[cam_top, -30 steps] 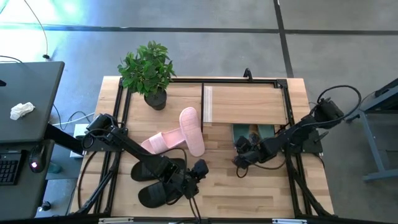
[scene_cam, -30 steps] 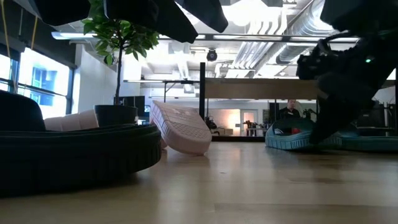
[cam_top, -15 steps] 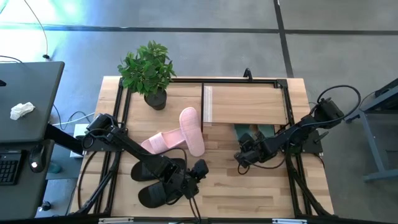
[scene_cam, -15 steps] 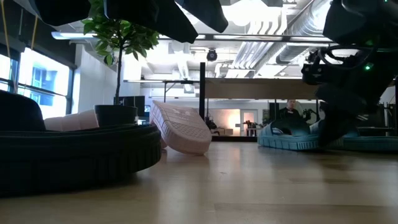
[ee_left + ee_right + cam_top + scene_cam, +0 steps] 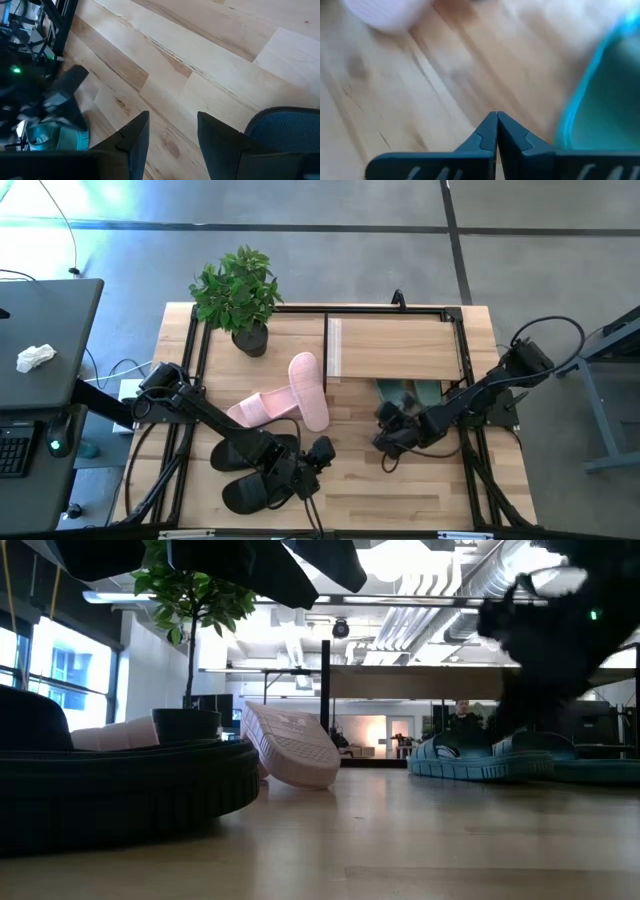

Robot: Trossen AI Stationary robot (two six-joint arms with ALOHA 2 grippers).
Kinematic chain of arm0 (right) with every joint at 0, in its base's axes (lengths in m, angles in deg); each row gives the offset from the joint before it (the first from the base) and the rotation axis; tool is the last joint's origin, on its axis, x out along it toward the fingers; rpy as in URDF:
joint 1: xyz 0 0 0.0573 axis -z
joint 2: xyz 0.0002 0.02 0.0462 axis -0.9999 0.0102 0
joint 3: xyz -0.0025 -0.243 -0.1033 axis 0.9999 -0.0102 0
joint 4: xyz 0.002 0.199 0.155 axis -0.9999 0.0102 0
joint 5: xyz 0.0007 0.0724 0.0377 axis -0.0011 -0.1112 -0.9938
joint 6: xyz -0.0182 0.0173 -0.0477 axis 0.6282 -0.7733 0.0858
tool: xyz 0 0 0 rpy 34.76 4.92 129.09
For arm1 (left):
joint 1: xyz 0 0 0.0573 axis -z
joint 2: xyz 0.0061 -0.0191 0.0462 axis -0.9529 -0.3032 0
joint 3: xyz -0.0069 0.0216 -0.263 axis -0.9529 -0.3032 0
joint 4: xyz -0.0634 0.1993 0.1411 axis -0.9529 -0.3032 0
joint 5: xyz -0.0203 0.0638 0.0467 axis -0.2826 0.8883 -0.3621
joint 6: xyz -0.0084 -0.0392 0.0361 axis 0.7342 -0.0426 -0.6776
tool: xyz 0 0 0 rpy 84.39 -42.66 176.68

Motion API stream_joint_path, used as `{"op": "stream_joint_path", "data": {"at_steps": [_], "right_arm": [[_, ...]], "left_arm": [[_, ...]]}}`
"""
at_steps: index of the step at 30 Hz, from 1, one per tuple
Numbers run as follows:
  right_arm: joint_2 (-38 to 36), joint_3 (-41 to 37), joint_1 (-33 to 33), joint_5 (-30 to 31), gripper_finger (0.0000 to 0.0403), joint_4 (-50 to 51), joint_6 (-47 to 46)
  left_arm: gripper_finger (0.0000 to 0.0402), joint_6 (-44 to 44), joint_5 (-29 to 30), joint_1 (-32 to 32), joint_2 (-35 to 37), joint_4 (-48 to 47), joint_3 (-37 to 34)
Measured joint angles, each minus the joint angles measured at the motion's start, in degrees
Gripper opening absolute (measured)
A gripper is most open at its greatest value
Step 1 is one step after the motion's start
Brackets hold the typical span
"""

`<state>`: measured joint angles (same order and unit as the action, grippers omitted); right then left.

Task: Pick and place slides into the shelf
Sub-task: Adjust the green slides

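My left gripper (image 5: 170, 137) hung parted and empty above the black rubber slides (image 5: 250, 470) near the table's front; my right gripper (image 5: 496, 131), pinched shut on nothing, sat beside the dark green rubber slides (image 5: 470, 757) lying under the light-wood plank shelf (image 5: 395, 347).

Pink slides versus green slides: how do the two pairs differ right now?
The pink slides lie in the open mid-table, one flat and one leaning on it sole up, crossing in an L. The green slides sit flat, side by side, under the shelf, beside the shut right gripper. Neither pair is held.
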<state>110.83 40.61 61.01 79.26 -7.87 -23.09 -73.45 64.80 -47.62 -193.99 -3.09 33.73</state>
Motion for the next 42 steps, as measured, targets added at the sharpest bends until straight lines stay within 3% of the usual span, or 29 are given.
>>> {"op": "stream_joint_path", "data": {"at_steps": [7, 10, 13, 21, 26, 30, 34, 42], "right_arm": [[8.03, 8.08, 2.01, 13.36, 0.0000, -0.72, 17.73], [14.83, 12.97, 3.75, 15.81, 0.0000, -0.42, 17.93], [21.21, 18.01, 5.45, 14.32, 0.0000, 4.00, 15.61], [32.65, 24.45, 6.29, 18.47, 0.0000, 14.95, -14.45], [33.72, 22.76, 6.27, 21.42, 0.0000, 14.92, -39.38], [33.81, 20.48, 6.68, 22.83, 0.0000, 14.65, -53.13], [33.81, 18.38, 7.94, 23.24, 0.0000, 12.75, -58.34], [33.79, 18.26, 12.08, 26.60, 0.0000, 6.90, -57.14]], "left_arm": [[0.0150, 0.86, 0.00, 0.00, 0.00, 0.02, 0.00], [0.0150, 1.14, 0.00, 0.00, 0.00, -0.02, 0.00], [0.0150, 1.32, 0.00, 0.00, 0.00, -0.04, 0.00], [0.0150, 1.36, 0.00, 0.00, 0.00, -0.48, 0.00], [0.0150, 1.36, 0.00, 0.00, 0.00, -0.52, 0.00], [0.0150, 1.31, 0.00, 0.02, 0.00, -0.55, 0.00], [0.0150, 1.30, 0.00, 0.02, 0.00, -1.00, 0.00], [0.0150, 1.30, 0.00, 0.02, 0.00, -1.42, 0.00]]}}
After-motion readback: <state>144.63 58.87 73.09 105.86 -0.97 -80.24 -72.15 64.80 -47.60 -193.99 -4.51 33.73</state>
